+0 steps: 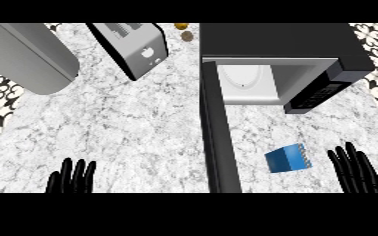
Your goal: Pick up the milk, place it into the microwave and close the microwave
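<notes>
Blue milk carton lies on the counter before the open microwave, just right of its door; right hand and left hand rest nearby, fingers straight, holding nothing.

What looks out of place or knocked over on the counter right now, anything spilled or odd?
Nothing looks spilled or damaged. The blue milk carton sits on the counter in front of the microwave, turned at an angle to it. The microwave door is swung wide open. Both hands, left hand and right hand, are open and hold nothing.

Each robot hand is black with slender fingers.
</notes>
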